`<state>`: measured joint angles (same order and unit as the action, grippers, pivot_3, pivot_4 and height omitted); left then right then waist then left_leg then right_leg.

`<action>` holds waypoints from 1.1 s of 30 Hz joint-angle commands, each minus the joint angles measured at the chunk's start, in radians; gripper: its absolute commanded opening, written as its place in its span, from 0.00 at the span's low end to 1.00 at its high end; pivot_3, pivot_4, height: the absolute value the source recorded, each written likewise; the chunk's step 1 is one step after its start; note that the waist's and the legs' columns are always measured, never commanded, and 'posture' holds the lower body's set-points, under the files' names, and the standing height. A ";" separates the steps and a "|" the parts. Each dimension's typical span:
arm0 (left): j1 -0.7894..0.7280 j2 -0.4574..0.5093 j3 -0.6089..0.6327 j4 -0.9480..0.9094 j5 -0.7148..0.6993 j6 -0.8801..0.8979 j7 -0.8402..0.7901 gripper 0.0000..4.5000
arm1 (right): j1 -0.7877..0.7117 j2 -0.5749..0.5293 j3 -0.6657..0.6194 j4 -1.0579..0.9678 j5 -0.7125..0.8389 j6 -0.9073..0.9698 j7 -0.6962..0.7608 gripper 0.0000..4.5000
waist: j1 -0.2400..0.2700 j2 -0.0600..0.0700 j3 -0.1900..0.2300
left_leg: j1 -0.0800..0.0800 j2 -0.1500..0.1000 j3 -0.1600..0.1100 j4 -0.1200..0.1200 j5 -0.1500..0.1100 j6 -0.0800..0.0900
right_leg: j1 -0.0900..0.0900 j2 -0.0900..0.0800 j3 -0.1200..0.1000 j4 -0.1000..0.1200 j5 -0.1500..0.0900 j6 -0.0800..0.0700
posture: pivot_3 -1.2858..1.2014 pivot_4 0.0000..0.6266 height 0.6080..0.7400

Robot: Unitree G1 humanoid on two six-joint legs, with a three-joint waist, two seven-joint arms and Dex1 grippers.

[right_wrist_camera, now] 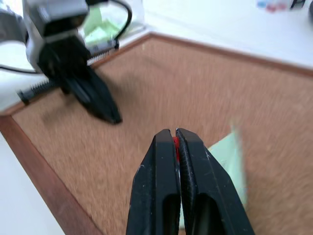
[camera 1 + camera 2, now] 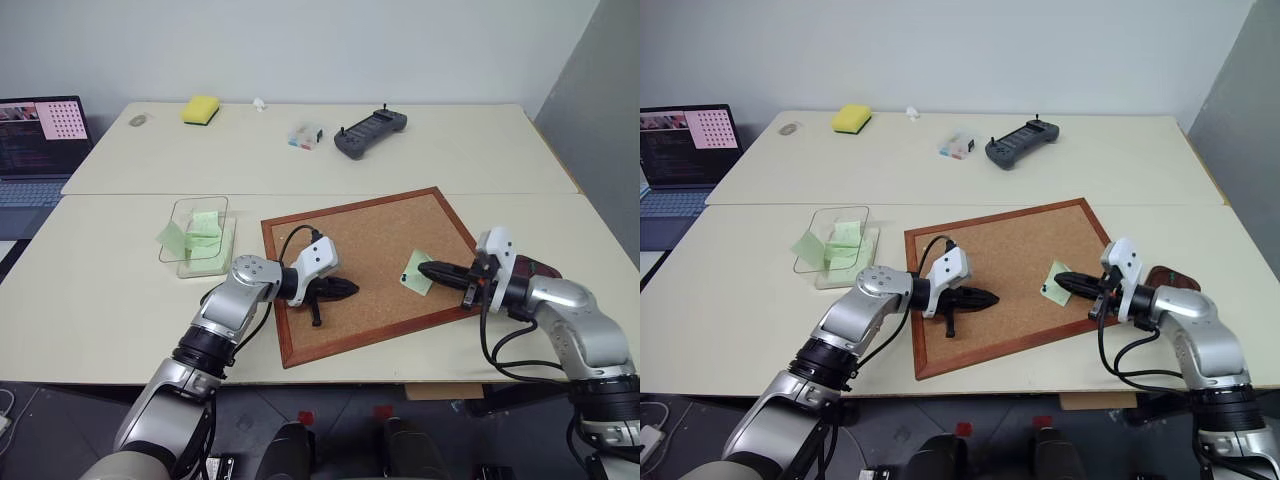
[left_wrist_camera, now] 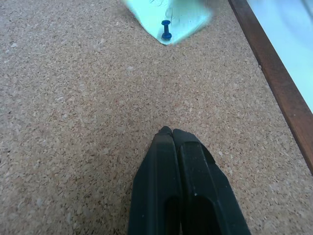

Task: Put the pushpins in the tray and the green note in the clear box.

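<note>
A pale green square paper note [image 2: 416,271] lies on the right part of a large wood-framed corkboard [image 2: 340,240] set across a cream table [image 2: 100,290], and one small blue-headed pushpin [image 3: 167,30] stands in the note's corner. The right gripper [image 1: 175,134] hangs over the near edge of that note with its two black fingers pressed together on a tiny red-headed pin [image 1: 175,143], a sliver of red showing between the tips. The left gripper [image 2: 352,289] rests low over the middle of the corkboard, fingers shut on nothing, its tips pointing right toward the note and well apart from it. To the left of the corkboard stands a transparent plastic box [image 2: 200,238] with pale green paper inside. A shallow dark reddish-brown tray [image 2: 1175,277] sits just right of the corkboard, partly hidden behind the right arm. At the table's far side lie a yellow sponge block [image 2: 201,109], a small clear case [image 2: 305,135] and a dark handheld controller [image 2: 370,131].
</note>
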<state>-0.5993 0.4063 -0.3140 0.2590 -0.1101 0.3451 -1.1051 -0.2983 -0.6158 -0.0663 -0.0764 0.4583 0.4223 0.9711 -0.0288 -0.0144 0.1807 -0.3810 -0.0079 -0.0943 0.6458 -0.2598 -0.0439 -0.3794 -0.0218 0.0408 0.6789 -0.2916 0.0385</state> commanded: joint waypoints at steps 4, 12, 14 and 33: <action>0.021 -0.009 -0.033 -0.004 0.010 0.013 -0.013 0.00 | 0.019 -0.015 -0.148 -0.071 0.088 0.105 -0.109 0.02 | 0.001 0.000 0.000 | 0.000 0.000 0.000 0.000 0.000 0.000 | 0.000 0.000 0.000 0.000 0.000 0.000 | 0.52 0.24 1.00; 0.026 -0.006 -0.033 -0.011 0.010 0.011 -0.016 0.00 | 0.070 -0.011 -0.387 0.007 -0.027 0.092 -0.462 0.02 | 0.005 0.000 0.000 | -0.001 0.000 0.001 0.000 0.000 0.000 | 0.000 0.000 0.000 0.000 0.000 0.000 | 0.52 0.24 1.00; 0.024 -0.007 -0.034 -0.006 0.011 0.009 -0.018 0.00 | 0.107 -0.013 -0.402 0.008 -0.051 0.099 -0.496 0.02 | 0.005 0.000 0.000 | -0.001 0.000 0.001 -0.001 0.000 0.000 | 0.000 0.000 0.000 0.000 0.000 0.000 | 0.52 0.24 1.00; 0.016 -0.005 -0.032 0.005 0.015 0.002 -0.025 0.00 | 0.116 0.020 -0.405 0.077 -0.030 0.203 -0.576 0.22 | 0.002 0.001 -0.001 | 0.000 -0.001 0.004 0.000 0.000 0.000 | 0.000 0.000 0.003 0.000 0.000 0.000 | 0.52 0.24 1.00</action>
<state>-0.6027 0.4014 -0.3148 0.2701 -0.1094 0.3382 -1.1176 -0.1690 -0.5870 -0.4493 0.0063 0.4210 0.6432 0.3932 -0.0273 -0.0130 0.1799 -0.3805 -0.0083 -0.0902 0.6454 -0.2598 -0.0437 -0.3793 -0.0220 0.0436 0.6793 -0.2918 0.0384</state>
